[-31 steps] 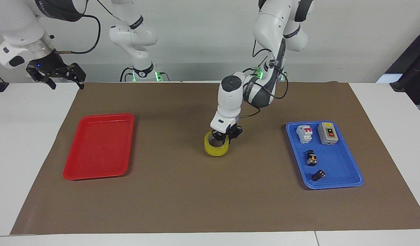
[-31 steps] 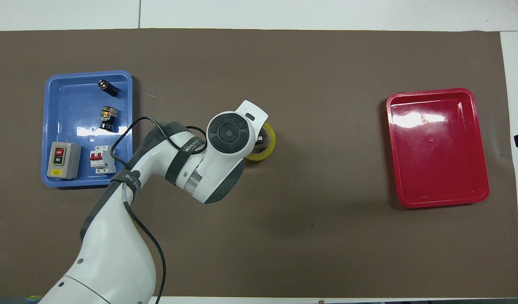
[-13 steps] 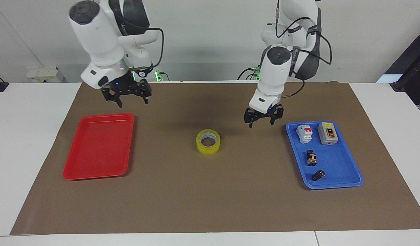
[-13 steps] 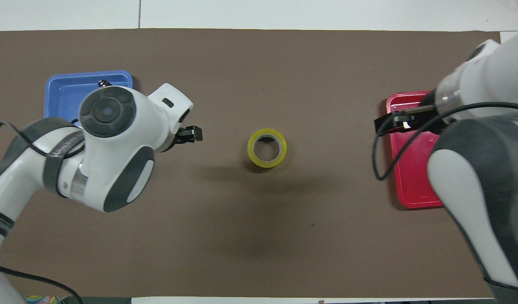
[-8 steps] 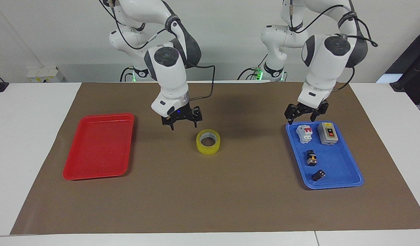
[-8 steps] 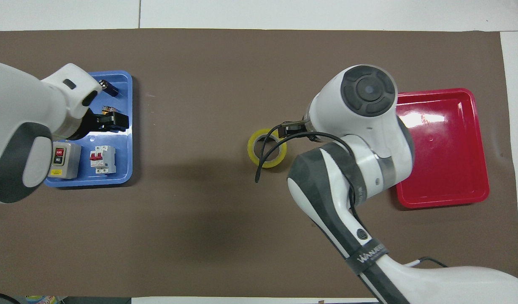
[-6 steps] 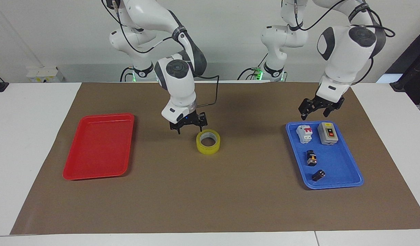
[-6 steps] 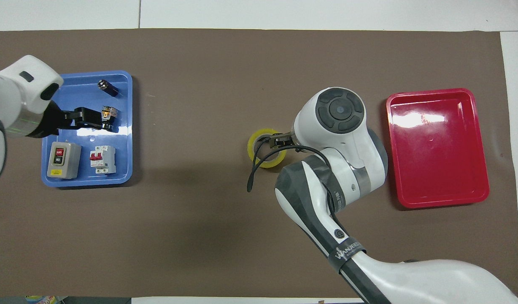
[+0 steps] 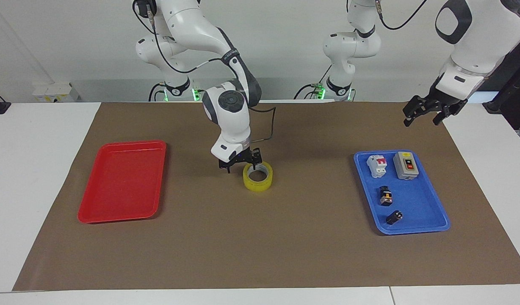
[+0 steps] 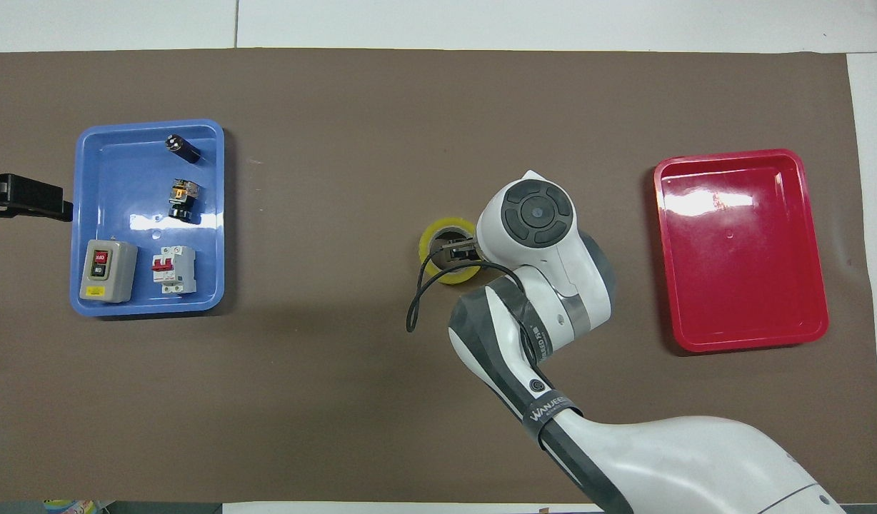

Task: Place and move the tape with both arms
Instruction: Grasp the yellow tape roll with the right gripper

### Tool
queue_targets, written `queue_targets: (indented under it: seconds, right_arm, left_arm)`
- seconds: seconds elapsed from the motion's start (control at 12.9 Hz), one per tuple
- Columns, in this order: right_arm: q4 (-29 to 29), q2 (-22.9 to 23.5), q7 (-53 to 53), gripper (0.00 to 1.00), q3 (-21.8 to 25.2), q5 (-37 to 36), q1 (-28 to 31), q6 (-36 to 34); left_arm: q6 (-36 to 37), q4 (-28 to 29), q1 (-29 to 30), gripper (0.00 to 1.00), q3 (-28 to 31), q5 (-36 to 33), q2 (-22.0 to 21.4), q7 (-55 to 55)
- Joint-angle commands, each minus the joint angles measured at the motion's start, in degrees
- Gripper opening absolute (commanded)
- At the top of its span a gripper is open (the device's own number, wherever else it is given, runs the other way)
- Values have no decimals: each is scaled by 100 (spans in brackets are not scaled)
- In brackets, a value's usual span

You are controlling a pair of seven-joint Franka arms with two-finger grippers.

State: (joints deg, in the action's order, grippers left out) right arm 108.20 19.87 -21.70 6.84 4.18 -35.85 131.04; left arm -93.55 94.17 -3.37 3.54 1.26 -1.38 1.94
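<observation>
The tape [image 9: 258, 181], a yellow ring with a whitish core, lies flat on the brown mat at the table's middle; in the overhead view the tape [image 10: 426, 249] is partly covered by the right arm's wrist. My right gripper [image 9: 242, 166] is down at the tape, open. One finger is just above the ring's hole and the other stands outside the wall, toward the red tray. It hangs over the wall without pinching it. My left gripper [image 9: 427, 112] hangs open and empty, raised over the mat's edge at the left arm's end; in the overhead view the left gripper [image 10: 26, 199] shows at the picture's edge.
A blue tray [image 9: 413, 231] at the left arm's end holds a white breaker [image 9: 377, 165], a grey switch box [image 9: 406, 165] and two small black parts. A red tray [image 9: 120, 182], with nothing in it, lies at the right arm's end.
The right gripper has swung in from over the red tray and come down over the tape. The left gripper has let the tape go, risen and drawn back past the blue tray.
</observation>
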Motion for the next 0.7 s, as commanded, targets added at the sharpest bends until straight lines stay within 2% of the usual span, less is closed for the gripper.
queue_targets:
  seconds: [0.0,0.15,0.23,0.46,0.54,0.62]
  right_arm:
    - [271,-18,-89,88,19,100,-9,474]
    - [403,-27,-238,82,19,100,-18,703]
    - [447,-36,-238,73,19,100,-70,730]
    - [465,-36,-239,30,19,100,-97,730]
    - [465,-36,-230,6,19,100,-97,721]
    - [439,-45,-212,0,28,13,-97,582]
  left_arm:
    - [249,-57,100,100,-37,128,50,158]
    - [424,23,100,100,-37,128,-64,158]
    - [521,32,100,100,-37,128,-108,167]
    - [557,58,91,100,-37,120,-144,149]
    - [531,58,100,100,-37,120,-135,149]
    - [496,49,91,100,-46,120,-126,149]
